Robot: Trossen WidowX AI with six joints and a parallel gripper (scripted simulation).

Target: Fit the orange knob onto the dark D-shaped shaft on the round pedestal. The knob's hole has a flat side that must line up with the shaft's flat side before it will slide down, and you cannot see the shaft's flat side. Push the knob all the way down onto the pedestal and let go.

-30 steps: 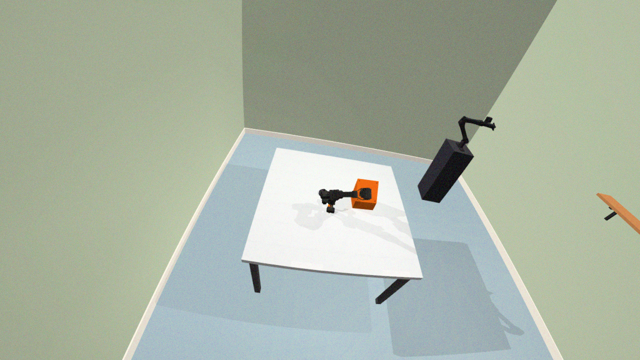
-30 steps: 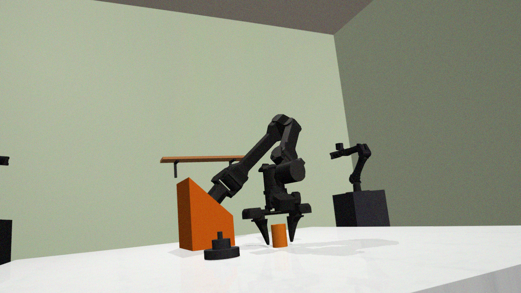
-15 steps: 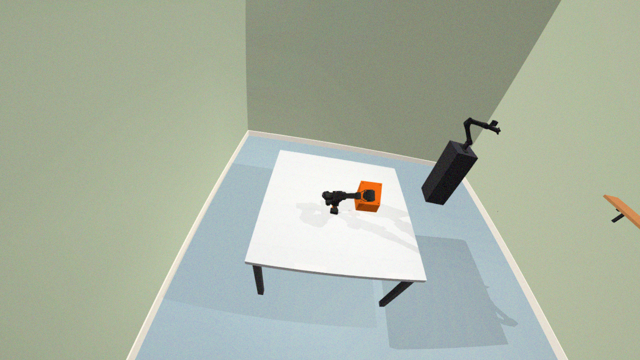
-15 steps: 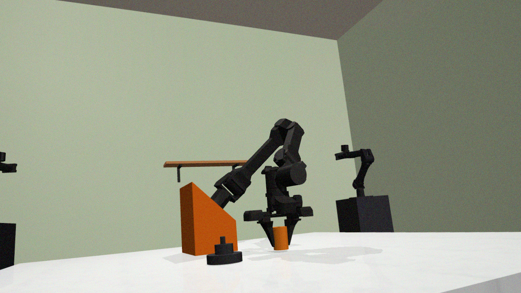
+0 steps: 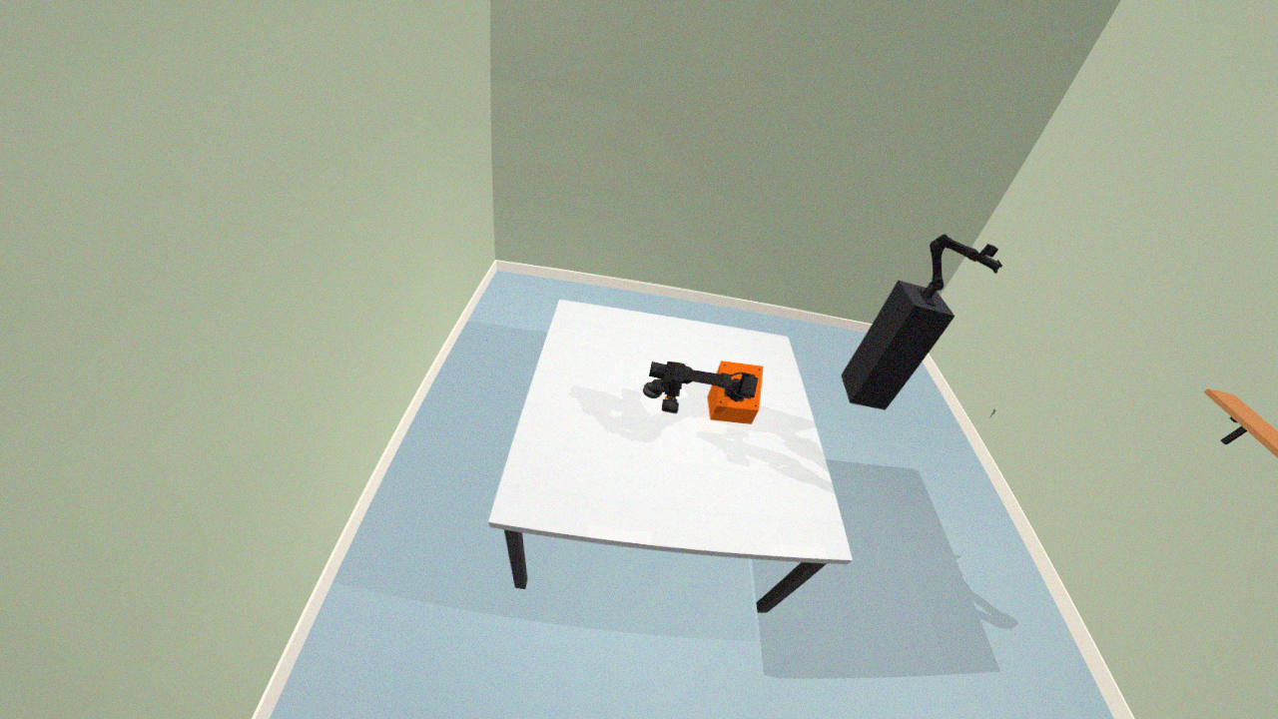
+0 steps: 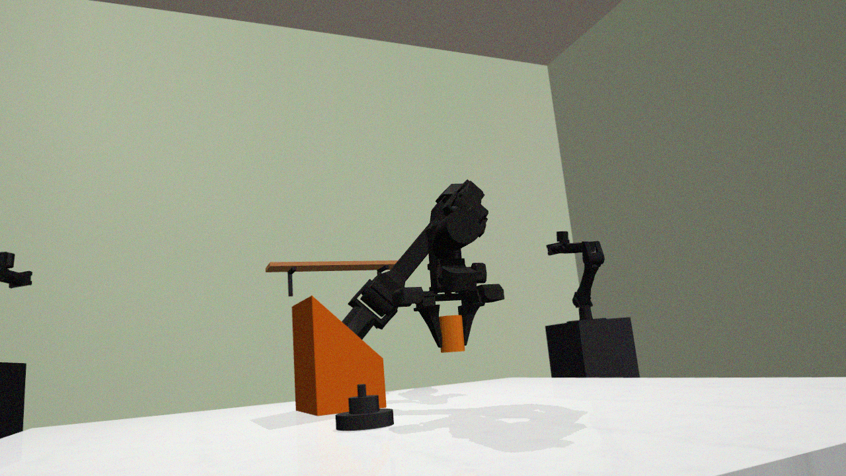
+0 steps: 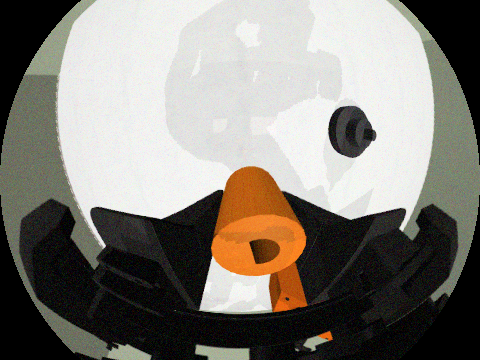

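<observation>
My gripper (image 6: 453, 342) (image 7: 251, 196) is shut on the orange knob (image 6: 452, 334) (image 7: 250, 200) and holds it upright in the air above the table (image 5: 616, 482) (image 6: 680, 414). The wrist view shows the knob's upper end with a D-shaped hole, its flat side on the left. The dark round pedestal (image 6: 364, 419) (image 7: 341, 131) stands on the table with its thin shaft (image 6: 361, 390) (image 7: 370, 135) pointing up. The pedestal is left of and below the knob in the exterior view, and to the upper right in the wrist view. The shaft's flat side cannot be made out.
The orange block (image 5: 734, 412) (image 6: 349, 385) under the arm's base stands just behind the pedestal in the exterior view. Another small arm on a dark column (image 5: 898, 349) (image 6: 609, 349) stands beyond the table. A wooden shelf (image 5: 1246, 415) (image 6: 331, 266) is on the wall.
</observation>
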